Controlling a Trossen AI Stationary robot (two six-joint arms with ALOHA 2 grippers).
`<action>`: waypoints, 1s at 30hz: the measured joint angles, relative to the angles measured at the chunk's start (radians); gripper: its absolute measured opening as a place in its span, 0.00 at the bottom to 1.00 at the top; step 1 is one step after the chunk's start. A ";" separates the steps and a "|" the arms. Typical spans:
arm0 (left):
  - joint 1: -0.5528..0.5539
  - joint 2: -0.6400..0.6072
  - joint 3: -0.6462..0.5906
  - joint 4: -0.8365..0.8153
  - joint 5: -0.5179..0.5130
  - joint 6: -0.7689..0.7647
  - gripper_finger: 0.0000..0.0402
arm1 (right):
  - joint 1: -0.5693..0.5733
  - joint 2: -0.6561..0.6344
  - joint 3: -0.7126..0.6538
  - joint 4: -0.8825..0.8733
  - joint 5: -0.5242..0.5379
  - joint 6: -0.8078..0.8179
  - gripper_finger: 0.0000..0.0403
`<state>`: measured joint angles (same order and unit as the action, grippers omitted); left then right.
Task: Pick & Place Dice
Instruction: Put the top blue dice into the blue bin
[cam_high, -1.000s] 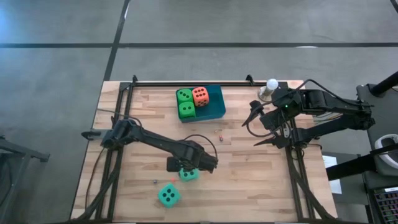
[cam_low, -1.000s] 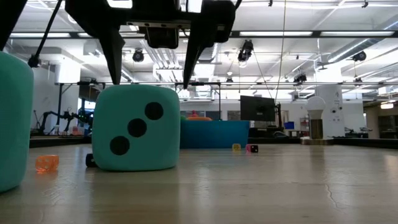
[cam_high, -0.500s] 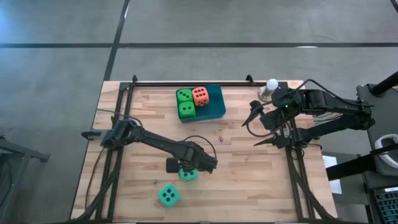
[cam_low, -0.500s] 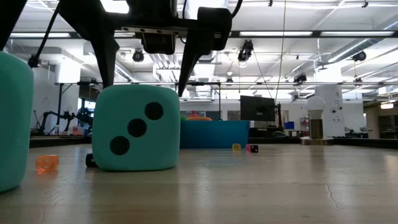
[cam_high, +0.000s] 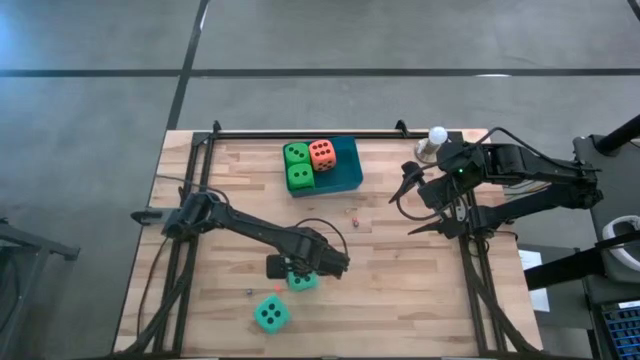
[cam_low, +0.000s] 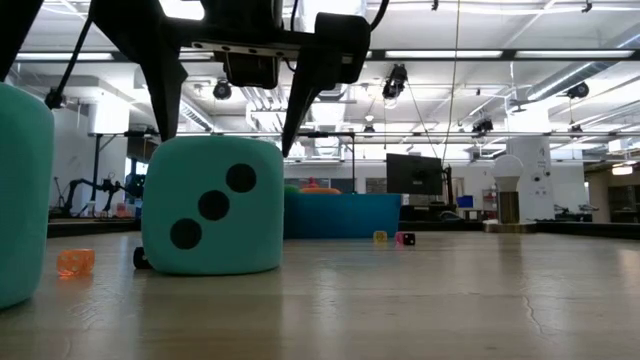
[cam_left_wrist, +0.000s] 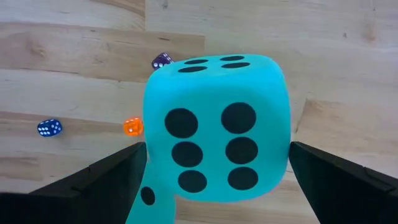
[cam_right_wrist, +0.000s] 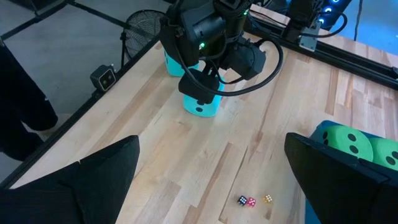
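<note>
Nearest the front edge of the pale wooden plank worktop (cam_high: 400, 280) sits 1 teal soft-looking foam cube with dark pips (cam_high: 270, 314), off on its own. Just behind it is the second teal foam cube (cam_low: 210, 204), and the left claw (cam_low: 225, 120) hangs right over that 1 with its 2 dark fingers spread wide apart, 1 on each side, not touching the foam as far as I can see. The wrist camera shows the 6-pip face pointing up between the fingers.

My guess on handling: these look squishy and very light, with rounded corners, so nothing fragile here. The foam should give under pressure and grip well rather than slip. I'd come straight down and pinch 2 opposite flat side faces around mid-height, staying off the rounded edges so it doesn't pop out or roll.

Some tiny hard dice (cam_left_wrist: 132, 127) are scattered near the cube, so watch for nudging those.

Farther back, the blue rectangular tray (cam_high: 345, 168) already holds 2 bright green cubes (cam_high: 298, 166) and 1 orange-red cube (cam_high: 322, 153). The right claw (cam_high: 420, 200) waits near the worktop's right side, fingers also spread, holding nothing.
</note>
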<state>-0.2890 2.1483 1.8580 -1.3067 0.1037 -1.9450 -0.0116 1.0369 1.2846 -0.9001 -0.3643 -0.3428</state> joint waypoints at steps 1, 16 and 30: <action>0.000 0.000 0.000 0.000 -0.003 0.000 0.99 | 0.000 0.000 0.000 0.000 0.000 -0.001 0.99; -0.010 0.000 0.000 0.007 -0.030 -0.041 0.99 | 0.000 0.000 0.000 0.000 0.000 0.002 0.99; -0.019 0.000 -0.018 0.019 -0.017 -0.079 0.99 | 0.000 0.000 0.000 0.000 0.000 0.001 0.99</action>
<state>-0.3077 2.1487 1.8397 -1.2876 0.0871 -2.0243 -0.0116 1.0368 1.2846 -0.9004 -0.3644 -0.3415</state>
